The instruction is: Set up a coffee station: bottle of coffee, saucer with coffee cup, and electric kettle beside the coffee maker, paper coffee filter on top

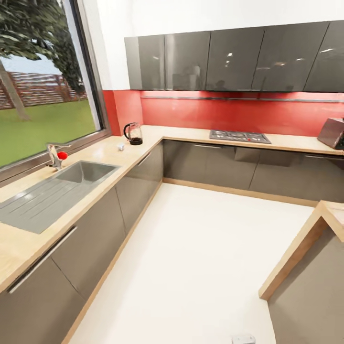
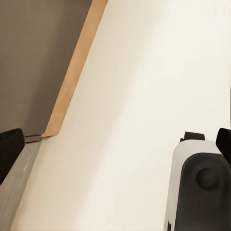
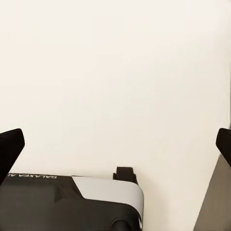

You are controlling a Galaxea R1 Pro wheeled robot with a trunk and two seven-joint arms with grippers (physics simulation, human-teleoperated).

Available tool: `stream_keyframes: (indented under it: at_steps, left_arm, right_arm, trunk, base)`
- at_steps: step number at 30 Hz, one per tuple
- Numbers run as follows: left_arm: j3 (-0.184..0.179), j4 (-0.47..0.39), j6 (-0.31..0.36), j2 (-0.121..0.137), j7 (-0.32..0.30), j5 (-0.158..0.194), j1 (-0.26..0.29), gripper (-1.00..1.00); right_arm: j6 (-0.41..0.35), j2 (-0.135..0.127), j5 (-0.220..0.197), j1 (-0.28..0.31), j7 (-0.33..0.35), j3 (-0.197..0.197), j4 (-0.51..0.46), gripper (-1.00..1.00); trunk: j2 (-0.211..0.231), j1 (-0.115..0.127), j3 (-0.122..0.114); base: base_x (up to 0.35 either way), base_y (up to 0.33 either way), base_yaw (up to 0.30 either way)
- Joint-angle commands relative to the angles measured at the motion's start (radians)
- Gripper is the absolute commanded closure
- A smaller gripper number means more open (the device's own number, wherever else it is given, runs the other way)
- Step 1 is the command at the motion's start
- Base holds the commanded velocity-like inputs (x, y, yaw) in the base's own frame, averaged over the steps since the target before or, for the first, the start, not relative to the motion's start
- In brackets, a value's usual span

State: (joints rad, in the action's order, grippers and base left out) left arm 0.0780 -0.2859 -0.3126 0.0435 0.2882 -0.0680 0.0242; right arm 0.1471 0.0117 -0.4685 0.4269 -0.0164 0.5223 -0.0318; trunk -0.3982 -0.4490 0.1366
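The electric kettle [image 1: 134, 133], clear glass with a black base and handle, stands in the countertop's back left corner. A small white object [image 1: 121, 146] lies just in front of it, too small to identify. At the far right of the back counter sits a dark boxy appliance [image 1: 333, 132], possibly the coffee maker. My left gripper [image 2: 118, 147] is open over the pale floor, beside a cabinet's wooden plinth [image 2: 72, 77]. My right gripper [image 3: 118, 144] is open too, with nothing between its fingers.
A steel sink [image 1: 52, 191] with a faucet [image 1: 56, 155] runs along the left counter under the window. A cooktop [image 1: 240, 136] is set in the back counter. An island counter's corner [image 1: 306, 248] juts in at the right. My base [image 3: 72, 202] is below the grippers.
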Motion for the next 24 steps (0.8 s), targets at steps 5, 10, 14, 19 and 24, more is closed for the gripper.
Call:
stream_keyframes:
  at_steps: [5, 10, 14, 19, 24]
  left_arm:
    - [0.006, 0.001, -0.003, -0.001, 0.0, -0.007, 0.0, -1.0]
    - [0.006, 0.001, -0.003, -0.001, 0.0, -0.009, 0.0, -1.0]
    - [0.006, 0.001, -0.003, -0.001, 0.0, -0.009, 0.0, -1.0]
    - [0.006, 0.001, -0.003, -0.001, 0.0, -0.009, 0.001, -1.0]
    - [0.006, 0.002, -0.003, -0.002, 0.0, -0.009, 0.0, -1.0]
  right_arm:
    - [0.003, 0.0, -0.005, 0.001, -0.002, 0.01, 0.002, -1.0]
    - [0.003, -0.01, -0.001, 0.001, -0.001, 0.011, 0.004, -1.0]
    - [0.003, -0.014, 0.0, 0.0, -0.002, 0.013, 0.004, -1.0]
    - [0.003, -0.015, 0.001, 0.0, -0.002, 0.013, 0.004, -1.0]
    - [0.003, -0.015, 0.0, 0.0, -0.003, 0.013, 0.004, -1.0]
  trunk:
    - [-0.002, -0.001, 0.003]
    - [-0.002, -0.001, 0.003]
    - [-0.002, -0.001, 0.003]
    - [-0.002, -0.001, 0.003]
    - [-0.002, -0.001, 0.003]
  base:
    - [0.333, 0.0, -0.033]
    - [0.338, 0.0, -0.003]
    - [0.339, 0.0, 0.0]
    - [0.339, 0.0, 0.0]
    - [0.339, 0.0, 0.0]
